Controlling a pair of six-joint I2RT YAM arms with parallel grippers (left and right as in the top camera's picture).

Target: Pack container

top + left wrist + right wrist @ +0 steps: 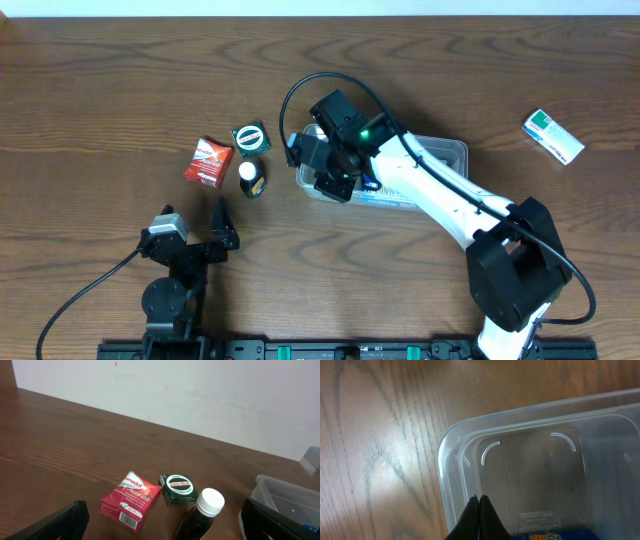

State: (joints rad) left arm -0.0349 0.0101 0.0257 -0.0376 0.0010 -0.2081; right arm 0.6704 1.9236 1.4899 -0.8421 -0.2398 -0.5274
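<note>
Pinched together with nothing between its fingers, the right gripper [479,510] hangs over a corner of the container [451,455], whose clear floor spreads out ahead of the tips. One blue-printed packet [547,536] lies inside, just beside the fingers; whether anything else is in there cannot be told, since the arm [440,195] covers much of the container from overhead. Packing looks barely begun, with four items waiting outside. Ahead of the left gripper [225,230], whose fingers are spread wide and empty, stand one red box [131,501], one green tin [178,489] and one white-capped bottle [207,507], clustered close, with the container off to its right. One white-and-green box [553,136] lies well apart, beyond the container from the left gripper.
</note>
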